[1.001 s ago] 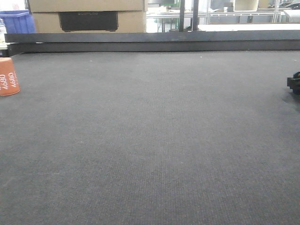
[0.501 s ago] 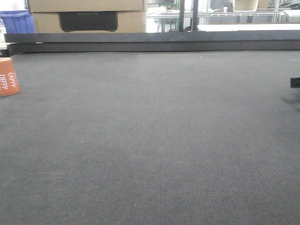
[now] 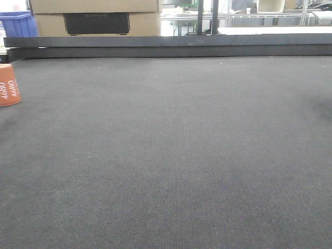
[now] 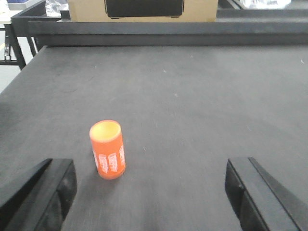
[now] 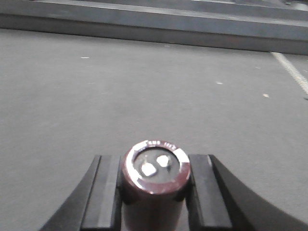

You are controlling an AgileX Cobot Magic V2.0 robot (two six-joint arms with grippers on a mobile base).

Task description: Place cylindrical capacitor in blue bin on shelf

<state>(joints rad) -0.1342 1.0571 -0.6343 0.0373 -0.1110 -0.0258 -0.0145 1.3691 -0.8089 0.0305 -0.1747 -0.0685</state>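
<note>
step: carry the cylindrical capacitor to the blue bin, my read. Hold it upright, keep the clamp steady, and lift clear of the far rail.
left gripper: jaws wide apart, empty, low over the table. The orange "4680" cylinder stands upright just ahead, toward the left finger, untouched.
right gripper: clamped on the capacitor's sides. It's a dark red can, terminal end up.
table: dark grey felt-like mat, otherwise bare, with the raised rail along its far edge.
room: blue bin far left behind the rail, cardboard box to its right. Can't pick out the shelf.
</note>
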